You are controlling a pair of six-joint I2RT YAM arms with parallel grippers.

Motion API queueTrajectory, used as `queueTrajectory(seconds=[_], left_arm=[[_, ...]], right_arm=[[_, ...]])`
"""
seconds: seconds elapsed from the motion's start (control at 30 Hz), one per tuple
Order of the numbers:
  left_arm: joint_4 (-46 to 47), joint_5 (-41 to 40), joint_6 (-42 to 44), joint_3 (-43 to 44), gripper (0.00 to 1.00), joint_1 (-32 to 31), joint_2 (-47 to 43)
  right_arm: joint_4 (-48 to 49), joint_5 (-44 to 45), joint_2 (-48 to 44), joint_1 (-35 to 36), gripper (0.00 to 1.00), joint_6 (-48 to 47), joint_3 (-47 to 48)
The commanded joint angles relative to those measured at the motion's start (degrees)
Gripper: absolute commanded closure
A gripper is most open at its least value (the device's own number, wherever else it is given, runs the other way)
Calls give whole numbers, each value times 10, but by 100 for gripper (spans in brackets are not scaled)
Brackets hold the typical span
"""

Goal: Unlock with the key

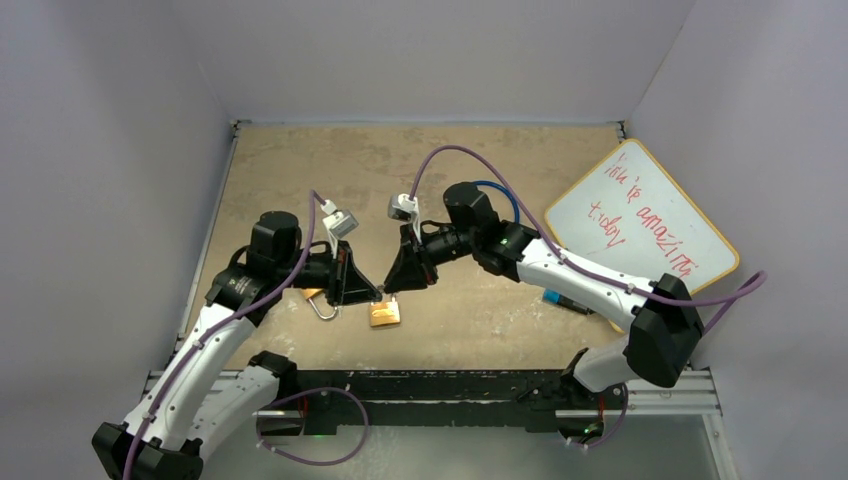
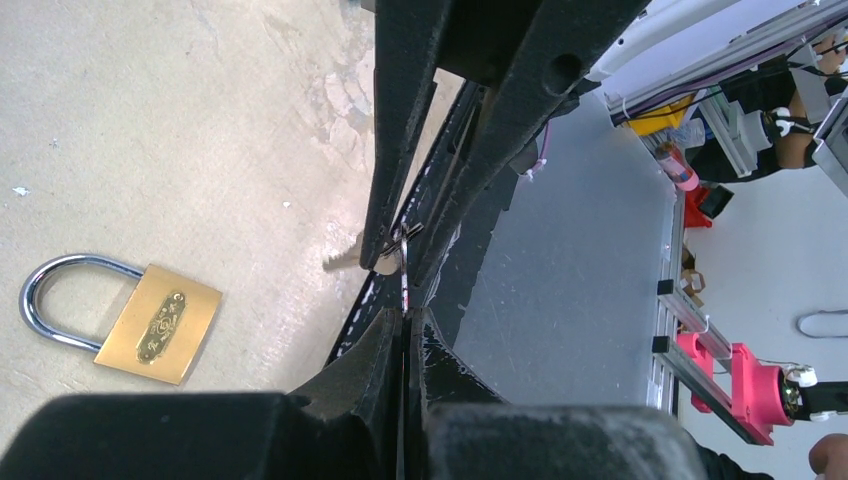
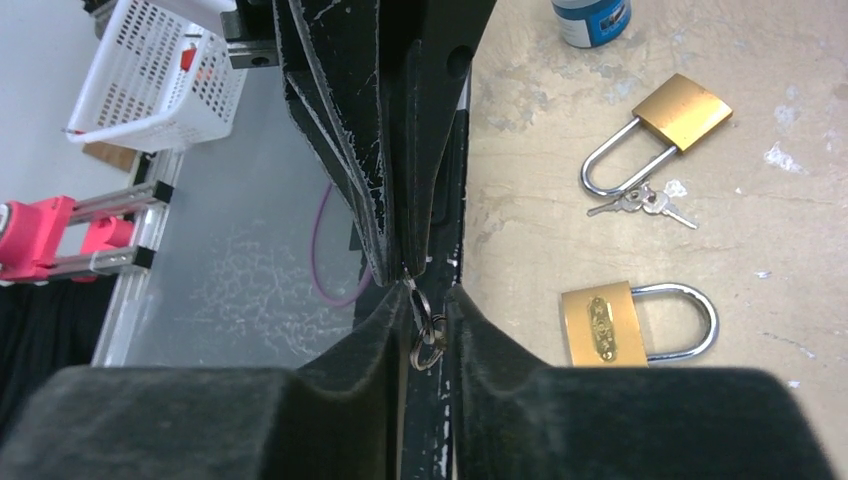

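Observation:
My left gripper (image 1: 374,293) and right gripper (image 1: 393,289) meet tip to tip just above a brass padlock (image 1: 384,314) near the table's front edge. The left gripper (image 2: 407,312) is shut on a key. The right gripper (image 3: 420,300) is closing on the key's ring, which hangs between the fingers. The padlock lies flat with its shackle closed in the left wrist view (image 2: 158,323) and the right wrist view (image 3: 600,325).
A second brass padlock (image 3: 685,110) with small keys (image 3: 640,203) on its shackle lies behind the left gripper (image 1: 321,303). A whiteboard (image 1: 640,225) leans at the right, with a blue-capped marker (image 1: 565,300) beside it. A black rail (image 1: 430,385) runs along the front edge.

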Motion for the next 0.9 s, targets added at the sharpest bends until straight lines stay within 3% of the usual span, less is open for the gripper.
queueTrajectory(seconds=[0.0, 0.1, 0.3, 0.43, 0.53, 0.67, 0.87], left_arm=[[17, 9, 18, 9, 100, -5, -4], [16, 6, 19, 9, 100, -5, -3], [1, -2, 17, 27, 98, -5, 4], [21, -40, -16, 44, 42, -4, -11], [87, -65, -84, 33, 24, -4, -38], [199, -141, -225, -7, 20, -5, -69], [475, -225, -460, -129, 21, -5, -121]], right_arm=[[1, -10, -14, -1, 85, -9, 14], [-2, -11, -14, 0, 99, -9, 14], [23, 13, -22, -1, 100, 12, 2], [129, 82, -57, -1, 100, 95, -51], [255, 144, -100, -1, 100, 187, -118], [357, 239, -144, -1, 100, 281, -172], [491, 362, -154, 3, 100, 454, -236]])
